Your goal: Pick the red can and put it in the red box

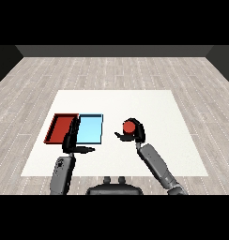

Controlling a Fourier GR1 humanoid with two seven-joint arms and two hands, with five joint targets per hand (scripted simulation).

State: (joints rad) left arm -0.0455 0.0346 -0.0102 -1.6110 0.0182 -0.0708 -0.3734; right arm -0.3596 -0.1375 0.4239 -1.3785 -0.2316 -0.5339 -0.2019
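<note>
The right hand (136,133) is curling its fingers round the red can (129,126), to the right of the light blue tray (90,129). The left hand (72,140) is resting with relaxed fingers. Carrying it left to the red tray (60,127) is remaining.

This looks like a bare test room, a lab setup more than any home or shop. The floor (191,79) is pale grey wood-look planks running wide in every direction, and a dark wall (111,50) closes off the far end. In the middle stands one plain white table (135,101), carrying just a red tray (57,123) and a blue tray (94,123) side by side, touching.
</note>
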